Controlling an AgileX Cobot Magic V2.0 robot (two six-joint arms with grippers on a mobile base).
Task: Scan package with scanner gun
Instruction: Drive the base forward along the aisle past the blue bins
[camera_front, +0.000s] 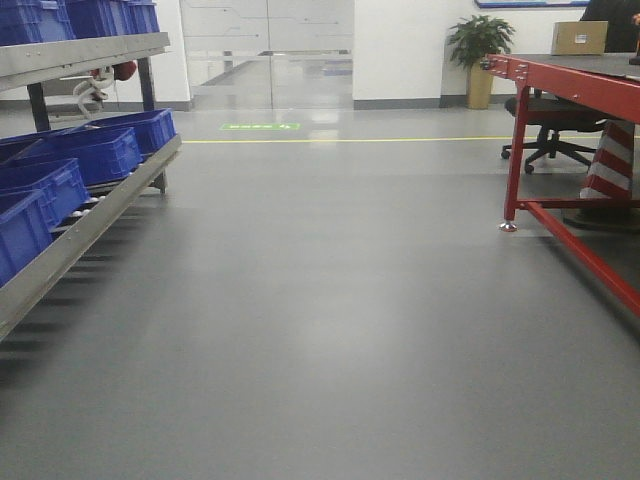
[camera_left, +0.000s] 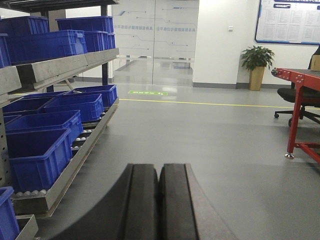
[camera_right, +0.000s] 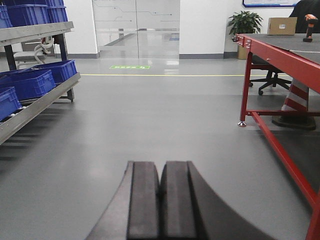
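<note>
Left arm: the left gripper (camera_left: 159, 171) is seen with its two black fingers (camera_left: 142, 200) pressed together, no gap between them and nothing held; it is pointed out over the grey floor (camera_left: 210, 145).
Right arm: the right gripper (camera_right: 160, 169) is likewise closed, fingers (camera_right: 144, 200) touching and nothing clamped, and is held above bare floor, left of the red table (camera_right: 272, 50).
Task object: the package (camera_right: 282, 26), a tan box with a small white label on its facing side, is set at the far end of the red table, well apart from both grippers.
Tool: the scanner gun (camera_right: 310, 28) is stood upright on its black foot, just beside the package on its right in the right wrist view; it is touched by neither gripper.
Left side: a sloped rack (camera_left: 55, 67) is loaded with blue bins (camera_left: 42, 155) on two levels.
Under the table: an office chair (camera_front: 548, 118) and a striped cone (camera_front: 610, 160) are seen.
Background: glass doors (camera_front: 270, 50), a potted plant (camera_front: 478, 45) and a yellow line (camera_front: 340, 139) across the floor are visible.
</note>
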